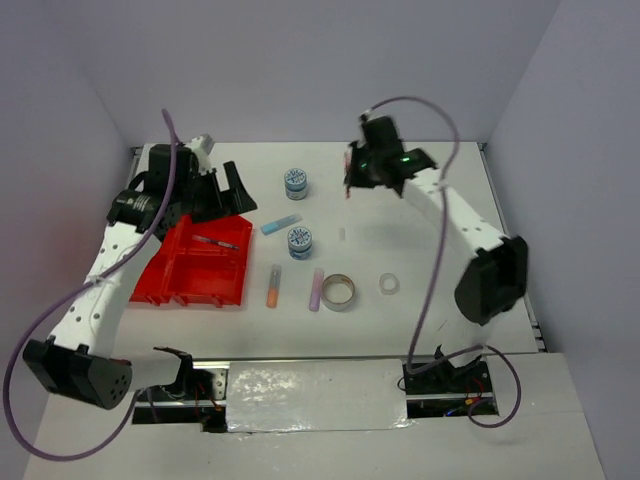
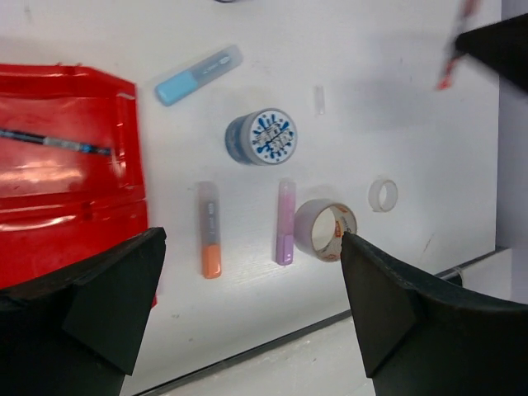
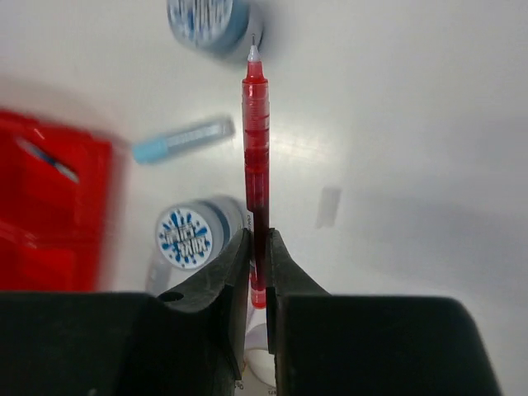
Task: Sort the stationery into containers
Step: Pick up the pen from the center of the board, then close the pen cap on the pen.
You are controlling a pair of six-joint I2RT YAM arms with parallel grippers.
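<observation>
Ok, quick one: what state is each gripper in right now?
Left gripper: open, holding nothing.
Right gripper: closed on the red pen.

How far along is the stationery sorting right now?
Done: one thin teal pen lies in the flat red plastic tray. In hand: the right jaws are shut on a thin red pen, held above the table. Left on the table: two round blue-patterned tubs, light-blue stick, orange stick, lilac stick, grey tape ring, clear tape ring. The left jaws stand open.
</observation>
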